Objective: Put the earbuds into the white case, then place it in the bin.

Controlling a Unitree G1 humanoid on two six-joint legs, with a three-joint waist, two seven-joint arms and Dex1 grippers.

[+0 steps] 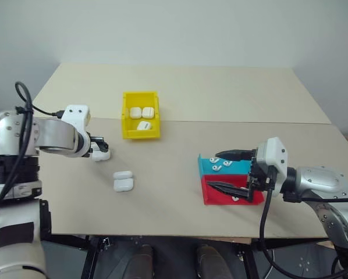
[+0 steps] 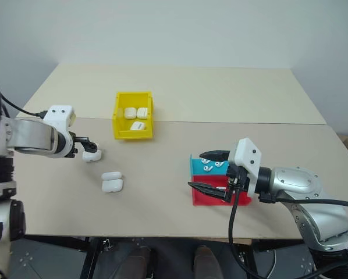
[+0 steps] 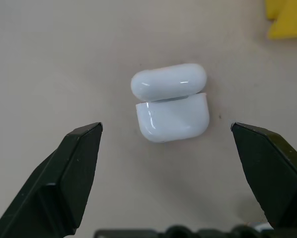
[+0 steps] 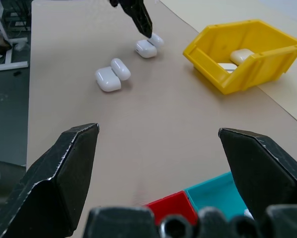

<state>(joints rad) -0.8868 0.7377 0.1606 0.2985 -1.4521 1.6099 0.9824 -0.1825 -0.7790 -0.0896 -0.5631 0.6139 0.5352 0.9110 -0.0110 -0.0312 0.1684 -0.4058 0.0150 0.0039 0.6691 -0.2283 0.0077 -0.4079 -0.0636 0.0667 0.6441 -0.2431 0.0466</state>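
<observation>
Hovering over the pale surface (image 1: 180, 174), the left claw (image 3: 167, 130) is pointing down at an open white case (image 3: 171, 101), its two black fingers (image 3: 74, 173) spread wide on either side of it and touching nothing. That case is lying with its lid hinged back, and in the head views it is sitting just beside the claw's tips, near the front left of the surface. A second open case (image 1: 123, 181) is lying a little nearer the front edge, apart from the first.

The yellow bin (image 1: 141, 115) is standing farther back, beyond both cases, and is holding three closed white cases (image 1: 142, 113) inside its walls.

On the right side, the right claw (image 1: 226, 171) is hanging roughly level over a flat tray (image 1: 206, 180) with a blue half and a red half. Its fingers are also standing fully apart, one above the blue part and one above the red part, gripping nothing. Small white earbuds (image 1: 219, 166) are lying in the blue compartment, and at least one more is showing in the red compartment; whether the lower finger is touching any of them cannot be told. In the right wrist view both loose cases and the bin are showing across the surface, with the left claw's dark tip poised over the farther case.
</observation>
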